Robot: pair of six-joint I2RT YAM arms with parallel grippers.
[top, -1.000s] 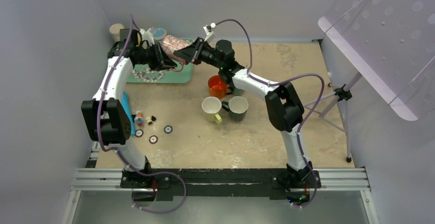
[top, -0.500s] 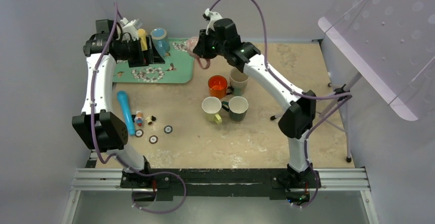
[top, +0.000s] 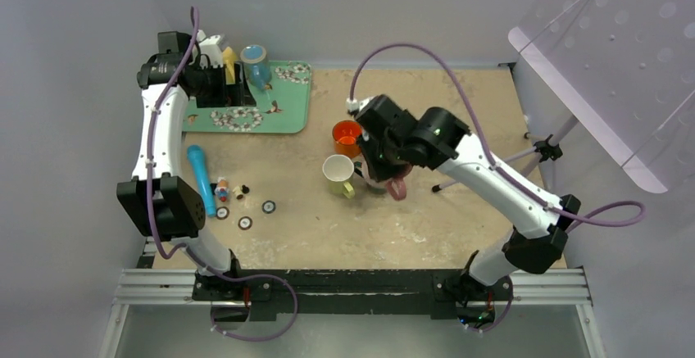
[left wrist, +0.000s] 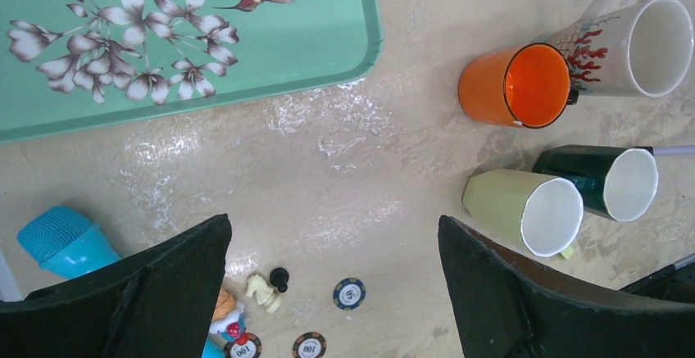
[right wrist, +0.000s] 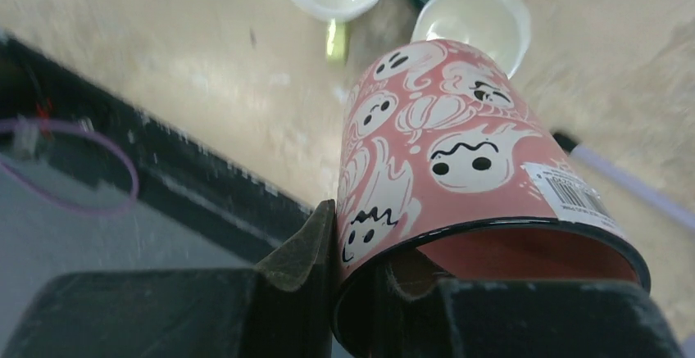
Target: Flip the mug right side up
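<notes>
sandy table [top: 459, 104]: right gripper [right wrist: 356, 264] pinches the pink ghost mug [right wrist: 442, 153] by its rim; left gripper [left wrist: 336, 284] spread wide, empty.

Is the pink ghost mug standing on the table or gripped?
Held: the right gripper pinches the pink ghost mug by its rim, one finger inside, one outside. Its base is clear of the table.

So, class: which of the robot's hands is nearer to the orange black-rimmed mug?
Right. The right hand, gripping a pink ghost-patterned mug, is just beside the orange black-rimmed mug, toward the robot's right; the left hand is far off over the green flowered tray.
</notes>
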